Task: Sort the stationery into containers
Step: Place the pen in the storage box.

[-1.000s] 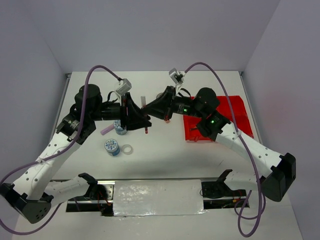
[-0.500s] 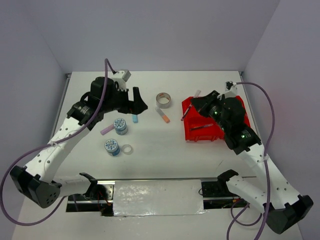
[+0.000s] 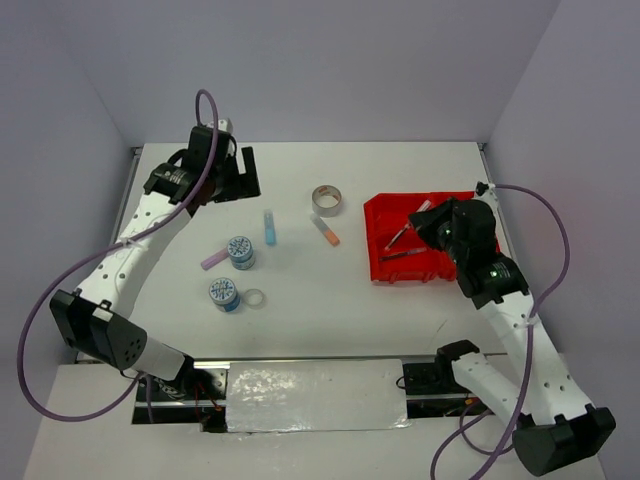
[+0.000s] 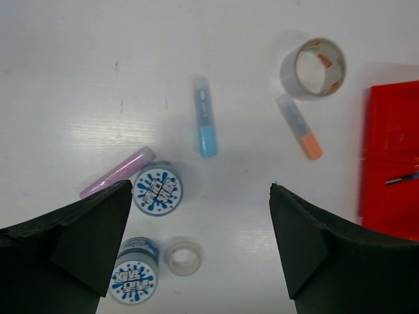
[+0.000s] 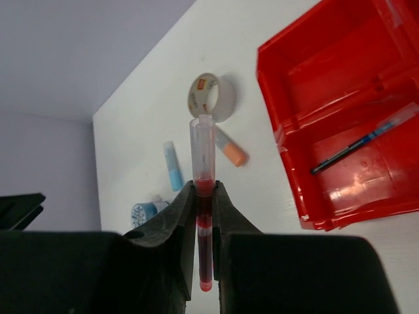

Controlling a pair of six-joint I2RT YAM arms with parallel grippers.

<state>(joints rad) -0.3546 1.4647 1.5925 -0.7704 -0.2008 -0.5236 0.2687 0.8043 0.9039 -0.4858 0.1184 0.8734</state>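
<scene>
1. Since the arms met mid-table, our left gripper [image 4: 201, 216] has opened wide and drawn back, empty.
2. Our right gripper [image 5: 204, 196] now pinches the thin red plastic pen [image 5: 202, 147] over the bright red four-compartment plastic tray [image 5: 340, 65].
3. Releasing it beside the thin blue pen [image 5: 360, 142] looks next.

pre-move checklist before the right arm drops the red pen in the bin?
1. Right gripper shut on red pen: ok.
2. Pen above red bin: ok in top view; which compartment, cannot tell.
3. Blue pen lying in a bin compartment: ok.
4. Left gripper open, empty, away from the bin: ok.
5. All stationery sorted: not ok; grey tape roll, orange marker, light-blue marker, lilac marker, patterned jars, clear ring lie outside the bin.
</scene>
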